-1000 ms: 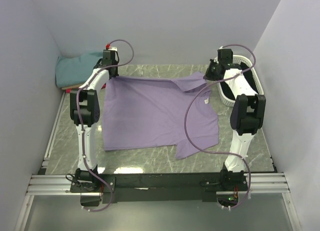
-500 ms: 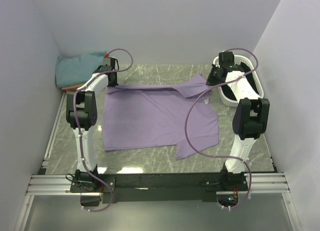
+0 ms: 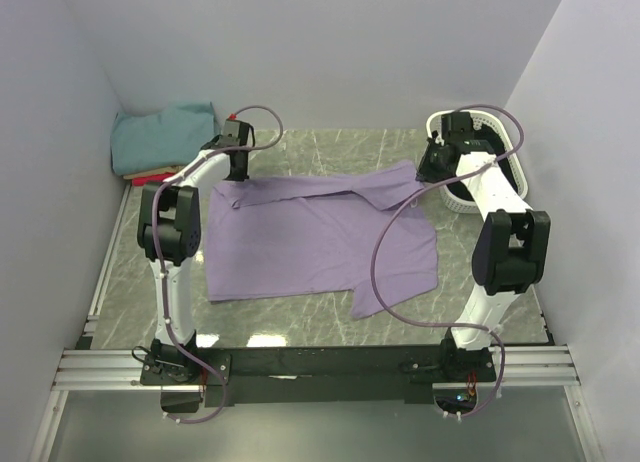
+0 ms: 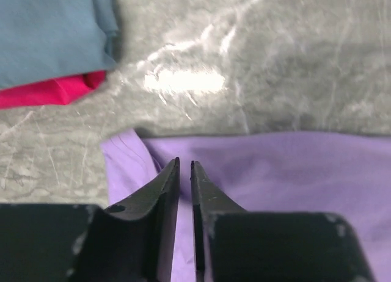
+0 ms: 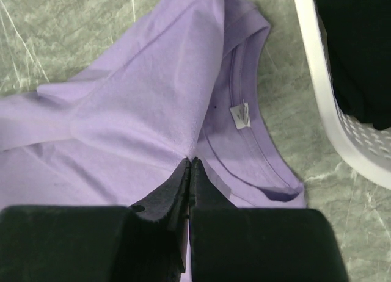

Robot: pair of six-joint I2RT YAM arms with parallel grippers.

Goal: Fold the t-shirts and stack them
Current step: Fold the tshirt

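Both left gripper [image 4: 184,165] and right gripper [image 5: 190,162], only the right one's fingers now clamped on the shirt [image 3: 310,244], have dragged its far edge nearer.

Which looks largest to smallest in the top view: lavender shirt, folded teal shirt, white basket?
1. lavender shirt, by far the largest.
2-3. teal shirt and white basket look alike; the basket is partly hidden, so they go unranked.

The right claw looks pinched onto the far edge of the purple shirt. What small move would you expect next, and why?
Probably the right claw should draw that edge back toward the robot, to lay it over the near half. The left gripper is slightly open and the right gripper is shut on the lavender t-shirt. Its far edge is lifted and bunched, and the near part lies flat.
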